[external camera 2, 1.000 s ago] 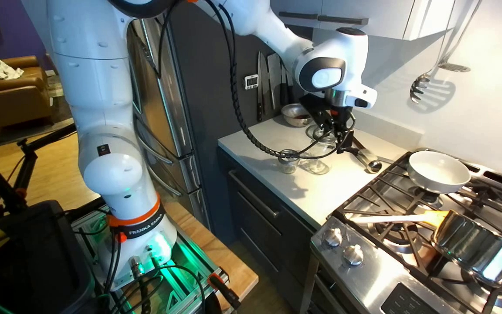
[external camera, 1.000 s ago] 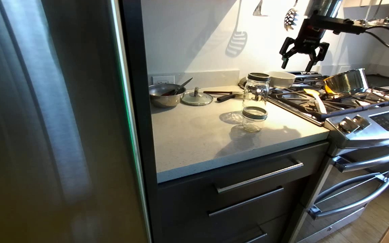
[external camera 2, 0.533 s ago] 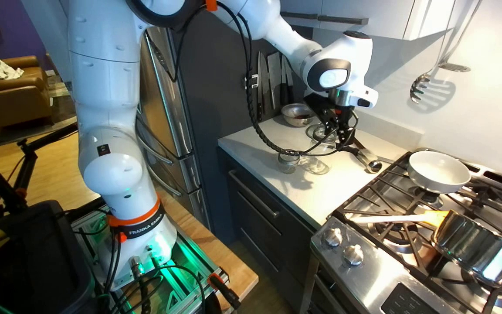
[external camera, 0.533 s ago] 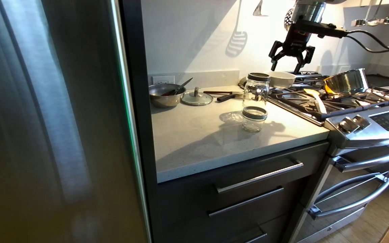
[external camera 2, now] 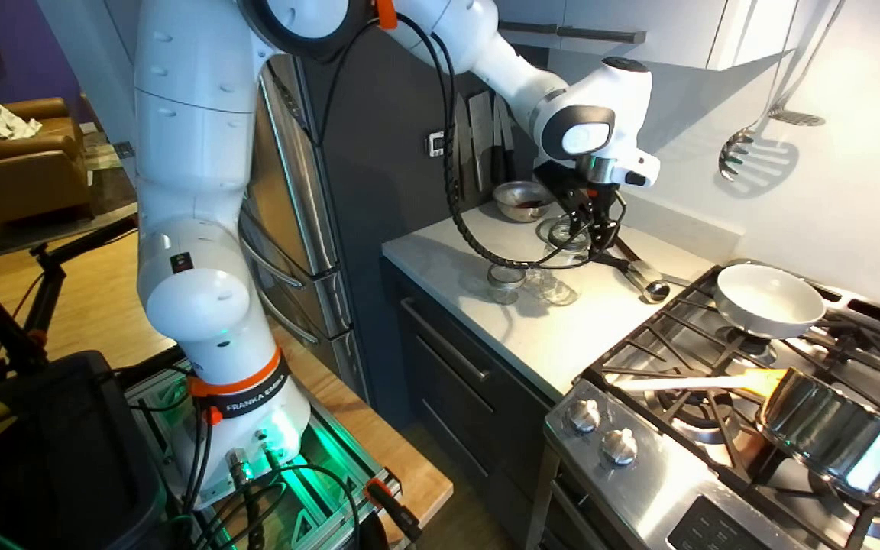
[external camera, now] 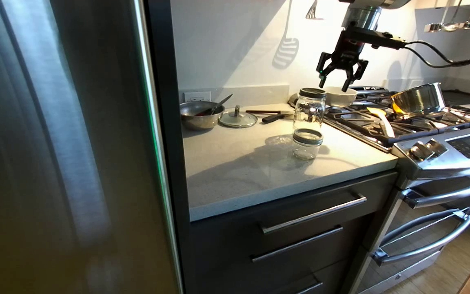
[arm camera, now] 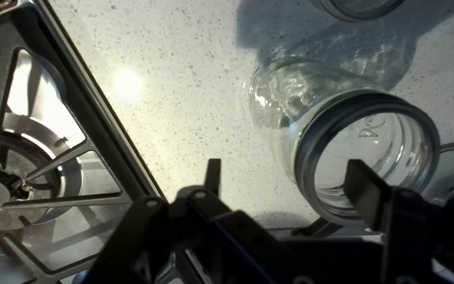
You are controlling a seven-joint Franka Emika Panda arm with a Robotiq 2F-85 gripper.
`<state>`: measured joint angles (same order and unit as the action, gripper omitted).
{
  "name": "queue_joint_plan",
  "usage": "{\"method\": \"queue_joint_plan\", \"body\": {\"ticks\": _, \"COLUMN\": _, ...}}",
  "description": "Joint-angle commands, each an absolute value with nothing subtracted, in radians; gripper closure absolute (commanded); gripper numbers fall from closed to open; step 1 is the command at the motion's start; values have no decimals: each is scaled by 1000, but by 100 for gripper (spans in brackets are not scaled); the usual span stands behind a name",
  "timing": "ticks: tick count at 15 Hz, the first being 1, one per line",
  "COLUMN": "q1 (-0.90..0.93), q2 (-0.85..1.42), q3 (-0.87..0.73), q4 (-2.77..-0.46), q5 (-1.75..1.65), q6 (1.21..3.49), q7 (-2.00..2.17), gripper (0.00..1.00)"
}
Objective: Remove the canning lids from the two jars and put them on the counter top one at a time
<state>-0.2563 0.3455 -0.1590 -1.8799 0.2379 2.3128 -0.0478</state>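
Two clear glass jars stand upright on the pale counter top [external camera: 227,163]. The taller jar [external camera: 309,116] wears a dark ring lid [external camera: 312,93]. The shorter jar [external camera: 305,152], nearer the front edge, wears another ring lid [external camera: 307,137]. My gripper [external camera: 333,86] is open and empty, above and to the right of the taller jar in this exterior view. In the wrist view the open gripper [arm camera: 284,167] has one finger overlapping the taller jar's ring mouth [arm camera: 307,161]. The shorter jar's ring [arm camera: 359,16] is cut off at the top. In an exterior view my gripper [external camera 2: 600,241] partly hides the taller jar.
A gas stove with black grates [arm camera: 105,130] adjoins the counter. It bears a white bowl [external camera 2: 768,302] and a tilted steel pan [external camera 2: 845,435] with a wooden-tipped utensil. A steel bowl [external camera: 200,116], a glass pan lid [external camera: 238,118] and utensils lie at the counter's back.
My open gripper has moved from over the stove toward the taller jar, leftward and a little lower in an exterior view. The jars and their ring lids have not moved.
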Motion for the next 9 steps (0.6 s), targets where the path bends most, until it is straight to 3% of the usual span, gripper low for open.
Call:
{"method": "queue_joint_plan", "body": {"ticks": 1, "q1": -269, "q2": 366, "q3": -148, "q4": -1849, "q5": 259, "q6": 2280, "q7": -53, "gripper": 50}}
{"method": "queue_joint_plan", "body": {"ticks": 3, "q1": -269, "q2": 368, "q3": -148, "q4": -1844, "q5": 258, "q6": 2278, "q7": -54, "gripper": 63}}
{"method": "queue_joint_plan", "body": {"ticks": 5, "q1": -271, "q2": 372, "q3": -146, "q4": -1839, "q5": 260, "q6": 2275, "q7": -58, "gripper": 65}}
{"method": "queue_joint_plan", "body": {"ticks": 6, "q1": -272, "q2": 374, "q3": -144, "q4": -1836, "q5": 262, "q6": 2273, "q7": -60, "gripper": 62}}
{"method": "queue_joint_plan", "body": {"ticks": 8, "q1": -273, "q2": 380, "q3": -142, "q4": -1830, "q5": 265, "q6": 2270, "q7": -64, "gripper": 42}}
{"method": "queue_joint_plan", "body": {"ticks": 9, "q1": -272, "q2": 381, "q3": -141, "q4": -1829, "q5": 265, "q6": 2269, "q7": -64, "gripper": 41}}
